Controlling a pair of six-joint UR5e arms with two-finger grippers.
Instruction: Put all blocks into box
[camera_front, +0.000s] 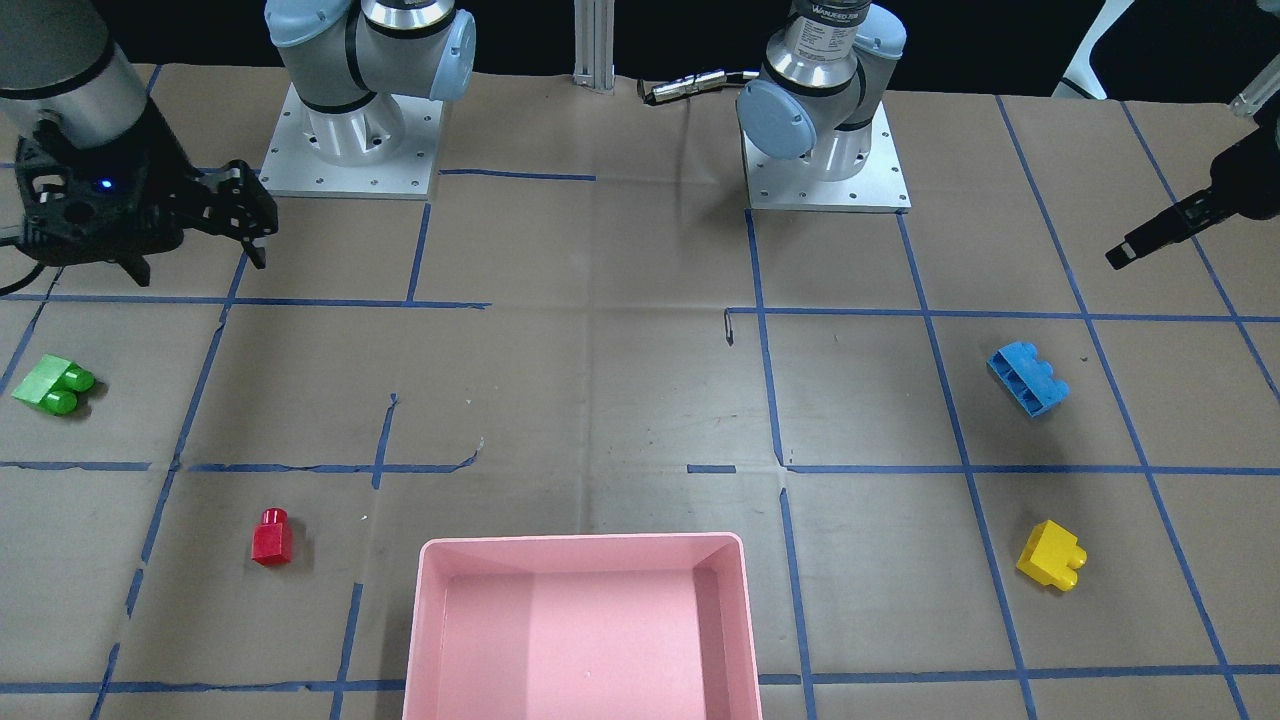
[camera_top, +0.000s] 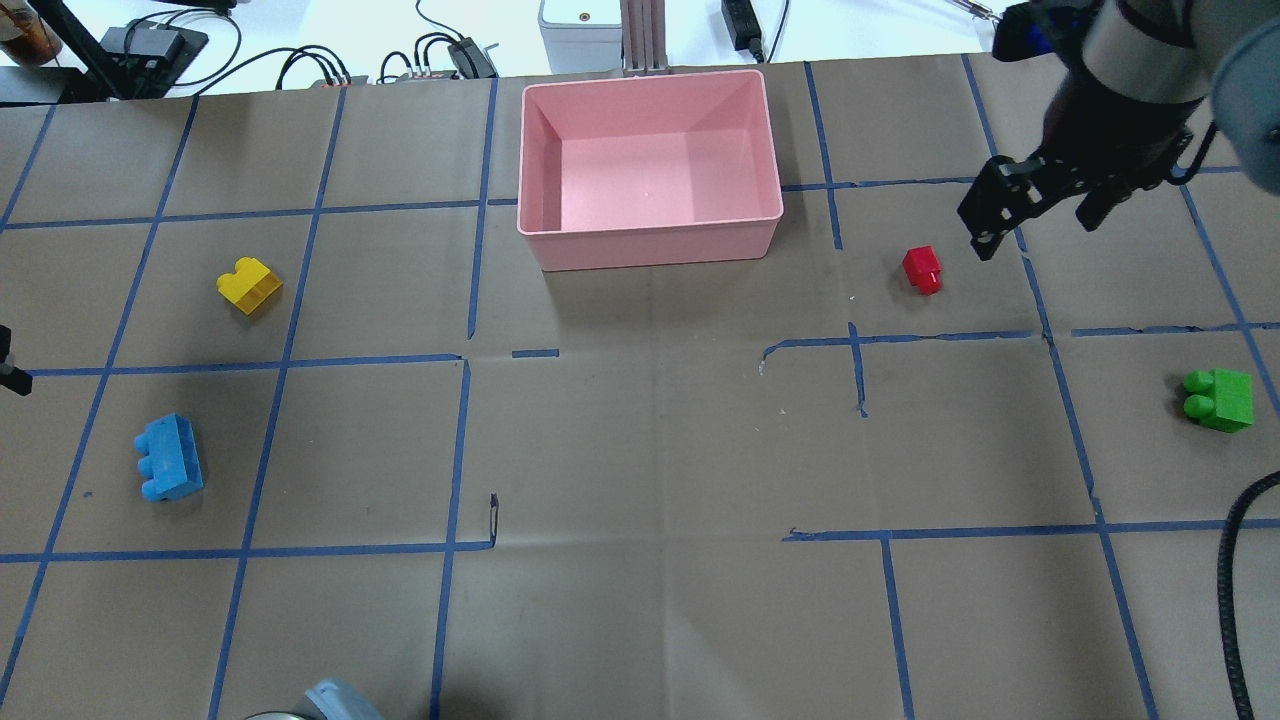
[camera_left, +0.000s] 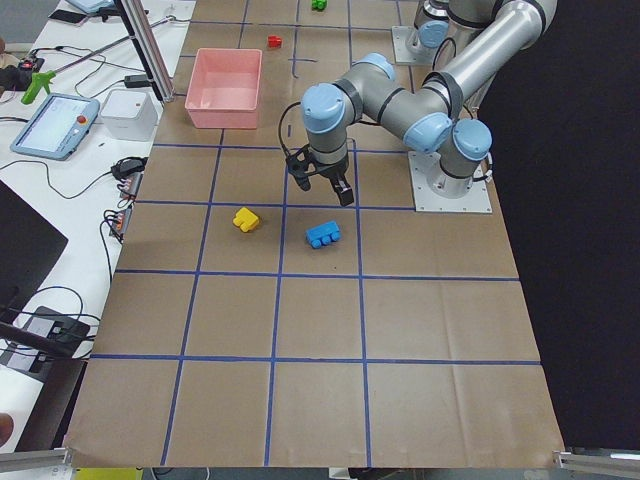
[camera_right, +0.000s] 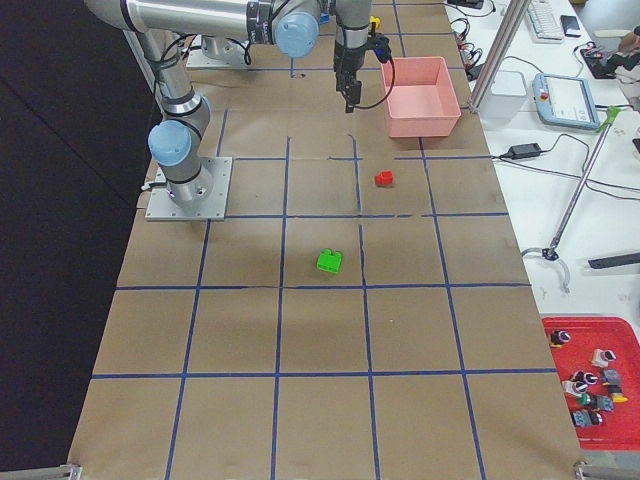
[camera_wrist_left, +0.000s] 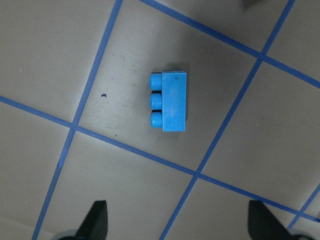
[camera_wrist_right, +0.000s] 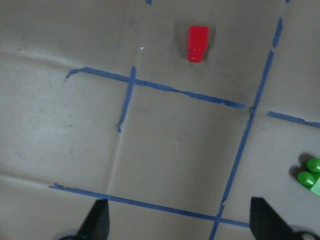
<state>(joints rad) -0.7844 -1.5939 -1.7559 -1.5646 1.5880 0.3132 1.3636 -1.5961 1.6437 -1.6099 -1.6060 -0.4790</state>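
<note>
The pink box (camera_top: 650, 238) stands empty at the table's far middle edge. The blue three-stud block (camera_wrist_left: 169, 101) lies on its side right below my left gripper (camera_wrist_left: 178, 220), which is open and hovers above it. The yellow block (camera_top: 248, 285) lies farther out on the same side. My right gripper (camera_wrist_right: 180, 220) is open and empty, held high over the table's right part (camera_top: 1040, 225). The red block (camera_wrist_right: 197, 42) lies ahead of it, near the box. The green block (camera_top: 1220, 398) lies on the right part of the table.
Brown paper with a blue tape grid covers the table. The two arm bases (camera_front: 350, 140) stand at the robot's edge. A small metal clip (camera_front: 729, 325) lies mid-table. Cables and devices (camera_top: 440, 55) sit beyond the box. A red parts tray (camera_right: 590, 380) sits off the table.
</note>
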